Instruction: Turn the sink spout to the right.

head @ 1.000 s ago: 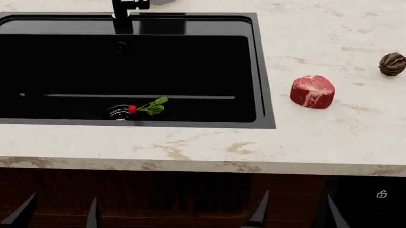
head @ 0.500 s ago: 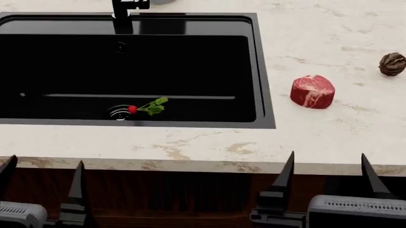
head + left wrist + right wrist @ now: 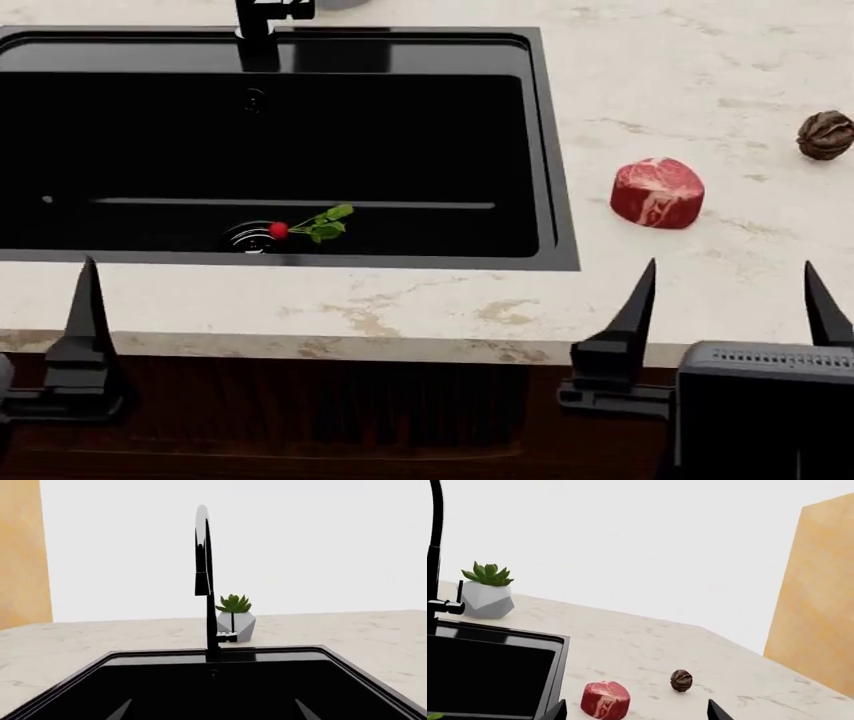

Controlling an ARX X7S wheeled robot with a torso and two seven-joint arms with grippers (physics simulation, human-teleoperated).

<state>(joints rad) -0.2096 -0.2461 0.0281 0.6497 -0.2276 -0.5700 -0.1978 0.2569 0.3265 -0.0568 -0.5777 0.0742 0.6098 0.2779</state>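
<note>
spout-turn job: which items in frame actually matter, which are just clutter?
Matter:
sink spout, at the back rim
sink
left gripper and right gripper, both open, at the counter's front edge

Clutter:
radish by the drain
raw steak
walnut
potted succulent behind the sink

left gripper (image 3: 40,330): raised higher at the near counter edge, shifted left, one finger seen | right gripper (image 3: 731,300): raised higher, shifted right, fingertips now over the counter (image 3: 441,310), jaws apart
</note>
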